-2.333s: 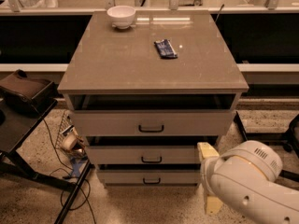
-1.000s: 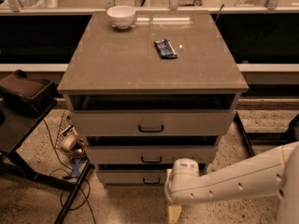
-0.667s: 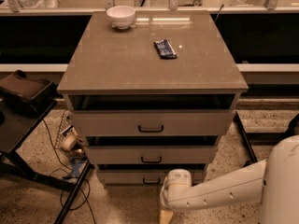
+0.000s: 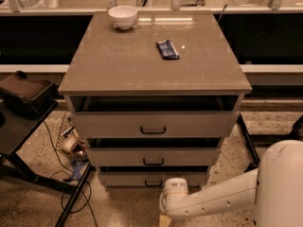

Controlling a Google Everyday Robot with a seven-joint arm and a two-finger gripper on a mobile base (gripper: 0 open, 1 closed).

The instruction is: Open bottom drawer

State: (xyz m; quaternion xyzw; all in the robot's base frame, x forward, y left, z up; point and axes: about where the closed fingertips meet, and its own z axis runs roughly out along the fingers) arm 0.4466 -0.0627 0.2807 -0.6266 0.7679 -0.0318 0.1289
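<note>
Reaching low, arm point(image 4: 215, 201) outstretched — gripper point(image 4: 164, 219) near bottom drawer point(image 4: 128, 179)

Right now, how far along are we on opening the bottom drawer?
Done: nothing; the bottom drawer looks pushed in, its handle untouched. Under way: the gripper hangs low at the picture's bottom edge, just below the handle. Left: grip the handle and pull.

Lab or workshop setting. Indicators: speckled hard floor point(image 4: 128, 208), loose cables point(image 4: 71, 186) and a black stand point(image 4: 21, 129) left of the gripper point(image 4: 165, 219), which hangs at the lower frame edge; a cluttered bench point(image 4: 85, 3) runs beyond the drawer desk point(image 4: 118, 60).
</note>
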